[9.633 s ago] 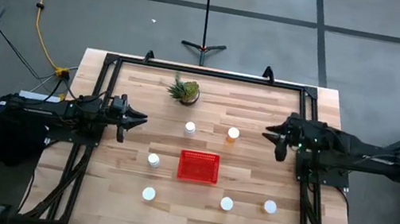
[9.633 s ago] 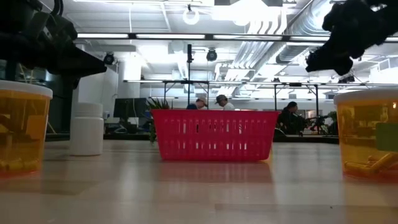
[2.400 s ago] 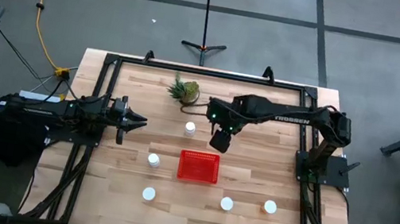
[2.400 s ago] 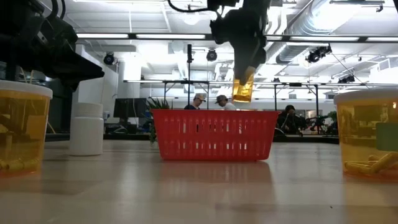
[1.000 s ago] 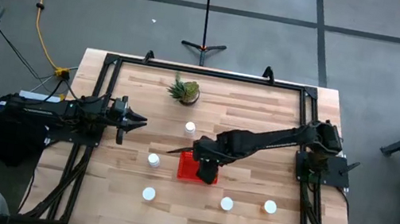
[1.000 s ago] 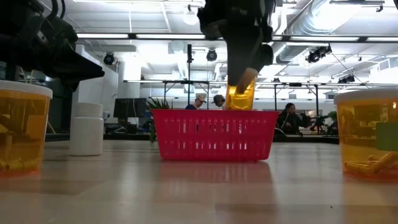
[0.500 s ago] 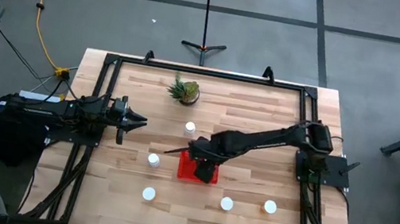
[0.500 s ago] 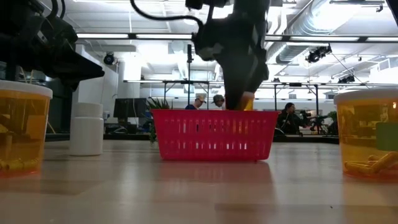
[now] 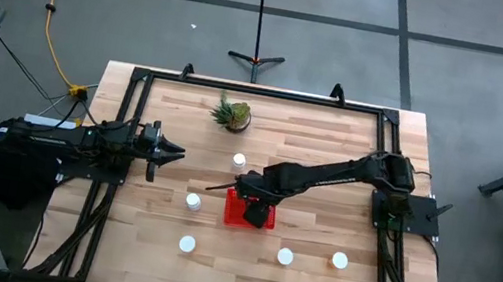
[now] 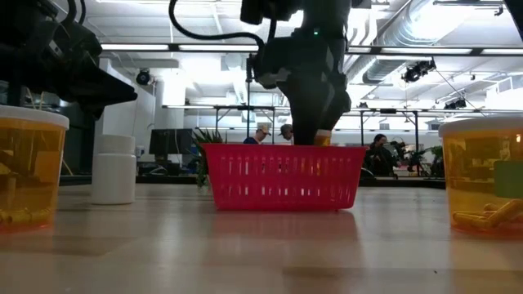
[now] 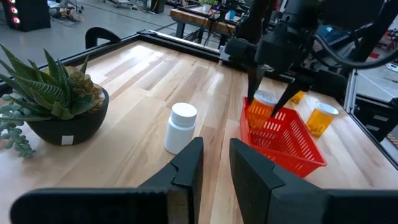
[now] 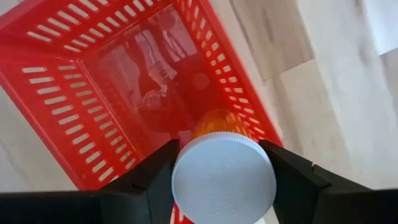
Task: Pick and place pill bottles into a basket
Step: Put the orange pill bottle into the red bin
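The red basket (image 9: pixel 242 212) stands mid-table. My right gripper (image 9: pixel 257 210) reaches down into it, shut on an orange pill bottle (image 11: pixel 259 114) with a white cap (image 12: pixel 224 178); only the bottle's top (image 10: pixel 324 139) shows above the basket's rim (image 10: pixel 282 148). Other pill bottles stand upright on the wood: a white one (image 9: pixel 239 160) far of the basket, one (image 9: pixel 192 201) to its left, and three (image 9: pixel 187 243) (image 9: pixel 285 257) (image 9: pixel 340 260) nearer the front. My left gripper (image 9: pixel 169 151) waits part open at the table's left side, touching nothing. My right gripper pinches the bottle's white cap (image 12: pixel 186 186) between its two fingers (image 12: pixel 155 182), one on each side of it. The fingers come from above, pointing down. The bottle hangs upright below them, its orange body (image 12: pixel 217 124) inside the basket; whether its bottom rests on the basket floor cannot be seen.
A spiky green potted plant (image 9: pixel 232 114) stands at the table's far side. A black frame (image 9: pixel 139 83) runs along the table's edges. Bare wood lies to the basket's right and in front of it. People sit in the room beyond the table.
My right gripper has gone down with the orange bottle: a second ago the bottle hung above the basket's rim, now most of it is behind the basket's wall. The bottle has stayed upright in the shut fingers.
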You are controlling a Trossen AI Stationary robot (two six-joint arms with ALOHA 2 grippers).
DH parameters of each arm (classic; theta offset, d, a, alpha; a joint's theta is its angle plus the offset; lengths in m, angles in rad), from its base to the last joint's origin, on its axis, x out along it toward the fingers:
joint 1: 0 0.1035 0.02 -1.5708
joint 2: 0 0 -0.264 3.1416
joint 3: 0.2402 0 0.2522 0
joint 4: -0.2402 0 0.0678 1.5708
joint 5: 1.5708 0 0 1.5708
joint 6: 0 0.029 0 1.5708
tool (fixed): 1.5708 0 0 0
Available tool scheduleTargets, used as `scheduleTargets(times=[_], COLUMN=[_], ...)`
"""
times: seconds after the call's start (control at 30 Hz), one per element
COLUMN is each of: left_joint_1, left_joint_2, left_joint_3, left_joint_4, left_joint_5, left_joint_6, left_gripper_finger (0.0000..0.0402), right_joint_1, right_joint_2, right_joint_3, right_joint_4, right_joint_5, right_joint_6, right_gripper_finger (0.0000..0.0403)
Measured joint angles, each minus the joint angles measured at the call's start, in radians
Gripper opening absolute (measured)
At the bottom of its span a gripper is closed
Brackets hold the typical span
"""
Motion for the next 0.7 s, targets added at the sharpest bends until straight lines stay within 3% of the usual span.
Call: scheduleTargets(times=[0.7], left_joint_1=[0.0], left_joint_2=[0.0], left_joint_3=[0.0], left_joint_4=[0.003], left_joint_5=[0.0], left_joint_6=[0.011], left_gripper_finger=[0.0115], right_joint_1=[-0.006], right_joint_2=[0.005], right_joint_3=[0.0], right_joint_4=[-0.005], right_joint_5=[-0.009], right_joint_6=[0.0], right_gripper_finger=[0.0201])
